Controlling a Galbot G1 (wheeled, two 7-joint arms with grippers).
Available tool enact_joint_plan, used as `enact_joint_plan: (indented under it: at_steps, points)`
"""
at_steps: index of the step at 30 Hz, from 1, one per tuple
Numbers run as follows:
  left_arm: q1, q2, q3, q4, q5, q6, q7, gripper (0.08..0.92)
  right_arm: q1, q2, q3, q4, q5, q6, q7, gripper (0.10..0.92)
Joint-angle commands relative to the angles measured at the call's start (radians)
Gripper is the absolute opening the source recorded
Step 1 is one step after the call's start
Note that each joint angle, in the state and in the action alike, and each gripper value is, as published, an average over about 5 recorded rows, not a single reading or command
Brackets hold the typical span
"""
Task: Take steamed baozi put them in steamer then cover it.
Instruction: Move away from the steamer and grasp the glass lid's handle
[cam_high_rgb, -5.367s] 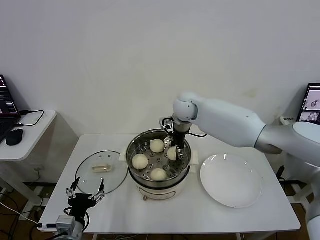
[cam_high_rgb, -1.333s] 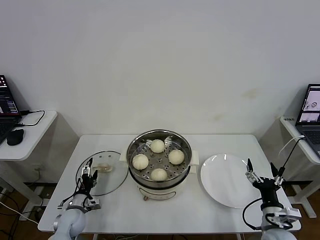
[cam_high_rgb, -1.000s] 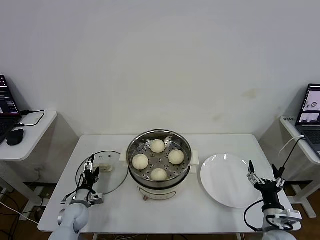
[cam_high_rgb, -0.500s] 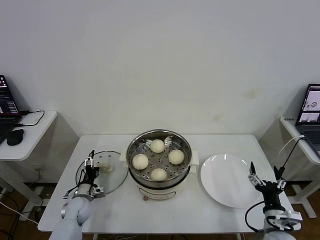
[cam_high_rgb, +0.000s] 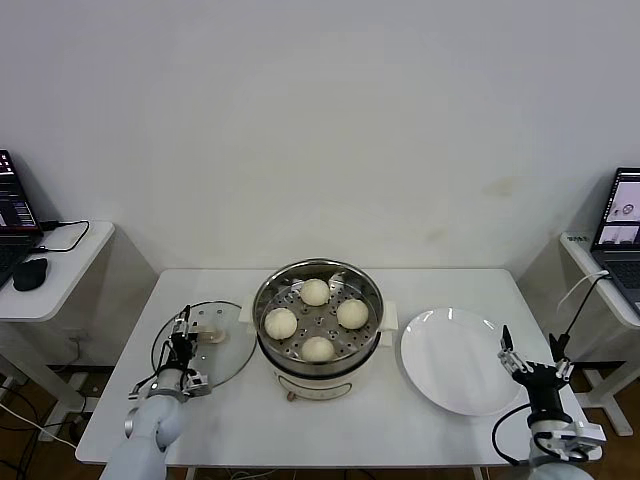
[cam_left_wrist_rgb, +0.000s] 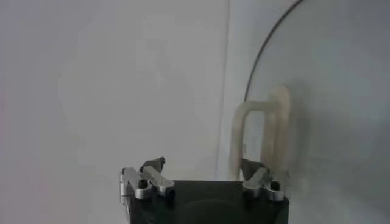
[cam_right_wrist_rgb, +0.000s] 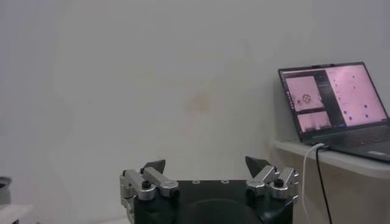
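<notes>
Four cream-white baozi (cam_high_rgb: 316, 319) lie on the perforated tray inside the shiny steel steamer (cam_high_rgb: 318, 352) at the table's middle. The clear glass cover (cam_high_rgb: 222, 355) lies flat on the table left of the steamer, its cream handle (cam_high_rgb: 207, 332) up. My left gripper (cam_high_rgb: 183, 335) is open and low over the cover, right beside the handle. In the left wrist view the handle (cam_left_wrist_rgb: 263, 137) stands just beyond my open left gripper (cam_left_wrist_rgb: 204, 168), off to one side. My right gripper (cam_high_rgb: 532, 360) is open and empty at the table's right edge, and it shows open in the right wrist view (cam_right_wrist_rgb: 207, 167).
An empty white plate (cam_high_rgb: 462, 360) lies right of the steamer. Small side tables with laptops stand at the far left (cam_high_rgb: 40, 262) and far right (cam_high_rgb: 622, 215). The right wrist view shows a wall and a laptop (cam_right_wrist_rgb: 335, 100).
My right arm has left the steamer and moved to the table's right edge. My left gripper has moved forward over the cover to beside its handle.
</notes>
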Motion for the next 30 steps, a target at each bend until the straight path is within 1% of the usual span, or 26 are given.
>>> enact_joint_plan:
  at_steps: [1, 11, 14, 16, 19, 23, 25, 28, 30]
  points:
    - [-0.003, 0.001, 0.003, 0.014, -0.001, 0.001, -0.008, 0.573, -0.002, -0.002, 0.001, -0.004, -0.001, 0.001, -0.001, 0.823]
    - [0.015, 0.001, -0.002, 0.000, -0.005, 0.007, -0.022, 0.288, 0.004, -0.003, 0.000, -0.009, 0.002, 0.003, 0.000, 0.823]
    - [0.028, 0.001, -0.006, -0.025, -0.003, 0.019, -0.020, 0.202, 0.005, -0.003, -0.001, -0.006, 0.005, 0.001, 0.000, 0.823]
    - [0.048, 0.000, -0.013, -0.065, 0.001, 0.031, -0.014, 0.160, 0.007, -0.003, -0.001, -0.001, 0.009, -0.002, 0.001, 0.823]
    - [0.094, 0.000, -0.027, -0.167, 0.005, 0.055, 0.011, 0.140, 0.012, -0.002, -0.001, 0.002, 0.013, -0.003, 0.001, 0.823]
    - [0.152, -0.001, -0.047, -0.314, 0.006, 0.103, 0.044, 0.140, 0.015, -0.001, -0.002, 0.009, 0.019, -0.005, 0.002, 0.823]
    - [0.179, 0.001, -0.057, -0.384, 0.016, 0.143, 0.062, 0.140, 0.016, -0.001, -0.003, 0.014, 0.023, -0.007, 0.002, 0.823]
    - [0.218, 0.004, -0.073, -0.481, 0.054, 0.231, 0.112, 0.140, 0.020, -0.002, -0.001, 0.022, 0.034, -0.010, 0.002, 0.823]
    - [0.244, 0.009, -0.087, -0.538, 0.076, 0.269, 0.144, 0.140, 0.023, -0.006, 0.002, 0.026, 0.043, -0.011, 0.003, 0.823]
